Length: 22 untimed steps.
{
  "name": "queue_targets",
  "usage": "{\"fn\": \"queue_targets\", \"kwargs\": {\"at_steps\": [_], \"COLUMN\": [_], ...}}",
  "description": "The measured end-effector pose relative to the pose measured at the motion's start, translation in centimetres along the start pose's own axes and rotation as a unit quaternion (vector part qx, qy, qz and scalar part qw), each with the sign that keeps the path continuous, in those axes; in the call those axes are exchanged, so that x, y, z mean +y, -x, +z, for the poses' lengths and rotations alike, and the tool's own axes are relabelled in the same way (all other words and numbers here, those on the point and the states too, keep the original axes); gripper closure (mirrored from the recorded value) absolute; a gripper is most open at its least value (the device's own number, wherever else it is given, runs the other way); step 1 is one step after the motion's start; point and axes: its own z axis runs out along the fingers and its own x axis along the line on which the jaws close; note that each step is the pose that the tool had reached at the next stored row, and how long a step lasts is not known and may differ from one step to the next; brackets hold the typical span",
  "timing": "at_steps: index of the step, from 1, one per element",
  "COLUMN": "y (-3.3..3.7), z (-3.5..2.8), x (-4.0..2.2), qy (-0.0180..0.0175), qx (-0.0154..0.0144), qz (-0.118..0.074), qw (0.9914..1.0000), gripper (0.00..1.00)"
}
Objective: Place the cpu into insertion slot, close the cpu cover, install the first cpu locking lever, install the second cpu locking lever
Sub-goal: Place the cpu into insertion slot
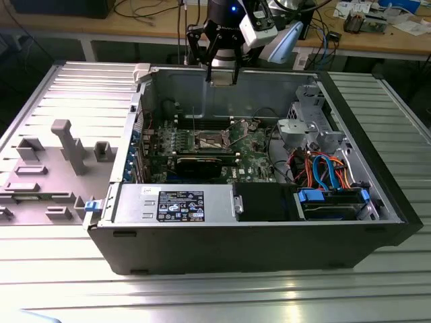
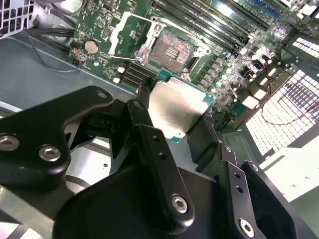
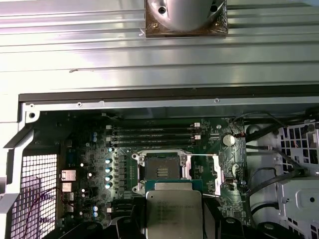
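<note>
1. I see the open computer case [image 1: 202, 242] sitting on a ribbed metal table [image 1: 215, 296], with a cable-strewn wooden workbench [image 1: 135, 27] behind it.
2. The exterior view puts the gripper [image 1: 222, 70] above the case's far wall.
3. The second wrist view gives me the grip: fingers [image 2: 149, 129] clenched on the cpu [image 2: 177, 109], held clear of the bare insertion slot [image 2: 169, 50]. The cpu cover [image 2: 115, 35] stands open.

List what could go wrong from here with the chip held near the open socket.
1. The hand grips the cpu by its edges; it might slip or tilt on release.
2. The insertion slot lies uncovered; a skewed landing could damage it.
3. The cpu cover stands open beside the slot; the hand may clip it.
</note>
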Motion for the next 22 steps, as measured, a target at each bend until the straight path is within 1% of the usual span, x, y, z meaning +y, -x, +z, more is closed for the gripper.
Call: {"fn": "queue_targets", "kwargs": {"at_steps": [3, 5, 6, 8, 10, 11, 13, 20, 22], "y": [0.0, 0.0, 0.01, 0.0, 0.0, 0.0, 0.0, 0.0, 0.0], "z": [0.0, 0.01, 0.01, 0.04, 0.08, 0.09, 0.1, 0.09, 0.1], "x": [0.0, -0.02, -0.02, -0.02, -0.03, -0.04, -0.06, -0.06, -0.08], "qy": [-0.0002, -0.0002, -0.0004, -0.0005, -0.0007, -0.0009, -0.0009, -0.001, -0.0008], "qx": [0.0, -0.0004, -0.0011, -0.0019, -0.0031, -0.0034, -0.0037, -0.0037, -0.0041], "qz": [0.0, 0.005, 0.013, 0.021, 0.035, 0.038, 0.041, 0.041, 0.045], "qw": [1.0, 0.99999, 0.99992, 0.99978, 0.99938, 0.99928, 0.99917, 0.99914, 0.99896], "gripper": [0.45, 0.45, 0.45, 0.45, 0.45, 0.45, 0.45, 0.45, 0.45]}}
